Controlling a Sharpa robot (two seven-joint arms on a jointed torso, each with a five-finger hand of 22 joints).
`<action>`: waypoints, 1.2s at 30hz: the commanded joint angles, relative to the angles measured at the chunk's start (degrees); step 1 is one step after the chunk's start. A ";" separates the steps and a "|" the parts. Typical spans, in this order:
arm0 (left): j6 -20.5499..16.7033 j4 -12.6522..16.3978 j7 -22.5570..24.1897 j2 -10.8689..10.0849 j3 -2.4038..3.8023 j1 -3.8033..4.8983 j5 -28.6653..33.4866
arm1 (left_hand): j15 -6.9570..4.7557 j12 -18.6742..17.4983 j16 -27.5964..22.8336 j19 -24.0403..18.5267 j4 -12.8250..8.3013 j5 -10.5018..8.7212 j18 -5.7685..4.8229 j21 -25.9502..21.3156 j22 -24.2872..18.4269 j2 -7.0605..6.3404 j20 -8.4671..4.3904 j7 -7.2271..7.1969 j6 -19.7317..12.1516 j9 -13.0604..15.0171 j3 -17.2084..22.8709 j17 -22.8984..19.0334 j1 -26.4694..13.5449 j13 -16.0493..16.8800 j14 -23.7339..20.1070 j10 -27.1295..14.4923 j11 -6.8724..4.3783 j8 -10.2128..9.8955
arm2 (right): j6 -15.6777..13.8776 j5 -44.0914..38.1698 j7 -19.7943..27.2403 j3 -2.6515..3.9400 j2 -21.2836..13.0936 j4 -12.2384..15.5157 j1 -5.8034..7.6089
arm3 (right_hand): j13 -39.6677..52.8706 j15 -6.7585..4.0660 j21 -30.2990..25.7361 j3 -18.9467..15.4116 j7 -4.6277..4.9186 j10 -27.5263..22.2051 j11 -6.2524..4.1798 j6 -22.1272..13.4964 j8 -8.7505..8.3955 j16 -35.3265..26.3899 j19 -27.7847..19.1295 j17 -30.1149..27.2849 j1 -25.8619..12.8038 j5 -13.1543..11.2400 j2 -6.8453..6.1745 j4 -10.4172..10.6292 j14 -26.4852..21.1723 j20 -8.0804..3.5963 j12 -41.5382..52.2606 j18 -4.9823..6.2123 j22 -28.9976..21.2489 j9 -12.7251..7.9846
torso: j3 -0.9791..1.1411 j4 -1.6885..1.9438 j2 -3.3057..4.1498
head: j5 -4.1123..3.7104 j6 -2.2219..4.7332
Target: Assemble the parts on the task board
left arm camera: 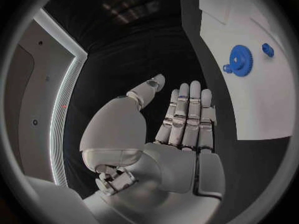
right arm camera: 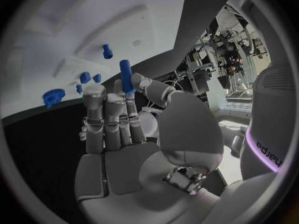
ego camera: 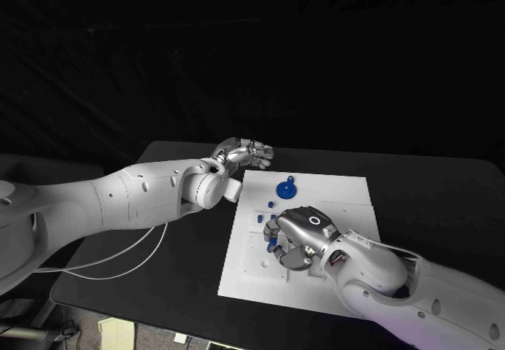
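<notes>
The white task board lies in the middle of the black table. A blue gear sits near its far left side, with a small blue peg just beyond it. My right hand hovers over the board's left middle and pinches a long blue peg between thumb and a finger. Past those fingertips, more small blue parts and the gear stand on the board. My left hand hangs off the board's far left corner, its fingers straight and holding nothing.
Two small blue pieces sit on the board close to my right hand's fingers. Black table surface surrounds the board. A white cable loops off the table's left edge. The left wrist view shows the gear on the board.
</notes>
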 commanded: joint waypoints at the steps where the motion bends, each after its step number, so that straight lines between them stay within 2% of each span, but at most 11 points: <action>1: 0.79 0.07 0.37 0.15 0.06 0.10 0.25 | 0.15 0.19 -0.28 0.38 0.25 -0.19 0.99 -0.32 0.06 0.06 0.15 0.21 -0.35 -0.07 -0.02 0.08 -0.46 -0.08 0.41 0.51 0.06 0.22 | -0.05 0.24 1.58 -0.18 0.70 -0.54 -0.72 | 1.88 -0.57 0.39 0.18 0.12 2.29 -1.61 0.33 0.18 0.20 0.21 0.09 0.80 0.13 0.10 0.32 -0.12 -0.54 1.29 6.61 1.04 0.07 | -0.01 -0.01 -0.01 | 0.11 0.03; 7: 0.89 0.04 0.32 0.19 0.06 0.10 0.25 | 0.15 0.18 -0.33 0.39 0.29 -0.20 0.98 -0.35 0.08 0.08 0.16 0.22 -0.36 -0.08 -0.05 0.14 -0.51 -0.11 0.42 0.51 0.07 0.22 | 0.02 0.24 1.27 -0.66 1.41 -1.25 -1.24 | 1.89 -0.57 0.40 0.17 0.13 2.27 -1.61 0.31 0.16 0.19 0.21 0.08 0.78 0.13 0.13 0.32 -0.13 -0.55 1.30 6.61 1.03 0.07 | 0.04 0.06 -0.01 | 0.24 -0.11; 11: 0.91 0.00 0.33 0.25 0.06 0.10 0.25 | 0.15 0.18 -0.36 0.39 0.31 -0.21 0.98 -0.36 0.08 0.09 0.16 0.22 -0.37 -0.08 -0.06 0.18 -0.53 -0.12 0.42 0.52 0.07 0.22 | 0.42 0.29 1.31 -0.97 1.60 -1.60 -1.33 | 1.90 -0.57 0.40 0.18 0.13 2.25 -1.61 0.30 0.15 0.18 0.20 0.08 0.78 0.14 0.16 0.32 -0.14 -0.56 1.31 6.61 1.03 0.08 | 0.08 -0.02 0.01 | 0.58 -0.29; 17: 0.97 -0.08 0.33 0.29 0.06 0.10 0.25 | 0.15 0.18 -0.40 0.40 0.32 -0.21 0.98 -0.38 0.10 0.09 0.16 0.22 -0.37 -0.09 -0.06 0.22 -0.53 -0.14 0.43 0.52 0.07 0.23 | 1.17 0.25 1.46 -1.84 1.68 -2.00 -1.51 | 1.91 -0.57 0.40 0.19 0.13 2.23 -1.61 0.29 0.13 0.17 0.19 0.08 0.78 0.14 0.19 0.30 -0.15 -0.58 1.32 6.61 1.03 0.09 | 0.11 -0.01 0.01 | 0.82 -0.60; 23: 0.97 -0.21 0.30 0.33 0.06 0.09 0.25 | 0.15 0.18 -0.44 0.40 0.33 -0.22 0.98 -0.40 0.11 0.11 0.15 0.22 -0.38 -0.10 -0.07 0.27 -0.54 -0.16 0.43 0.52 0.07 0.23 | 1.36 0.60 1.50 -1.93 1.85 -2.15 -2.06 | 1.93 -0.57 0.41 0.19 0.14 2.21 -1.61 0.28 0.11 0.16 0.19 0.07 0.77 0.14 0.22 0.27 -0.15 -0.59 1.33 6.61 1.04 0.10 | 0.13 -0.03 0.01 | 0.95 -0.77; 36: 1.04 -0.23 0.30 0.34 0.05 0.09 0.25 | 0.15 0.17 -0.48 0.40 0.35 -0.22 0.98 -0.42 0.12 0.12 0.15 0.22 -0.39 -0.10 -0.07 0.32 -0.55 -0.18 0.44 0.52 0.07 0.23 | 1.20 -0.16 1.37 -1.99 2.02 -2.63 -2.18 | 1.94 -0.57 0.43 0.19 0.14 2.19 -1.61 0.27 0.09 0.16 0.18 0.07 0.75 0.14 0.25 0.25 -0.16 -0.60 1.34 6.61 1.05 0.11 | 0.11 -0.04 -0.01 | 1.20 -1.05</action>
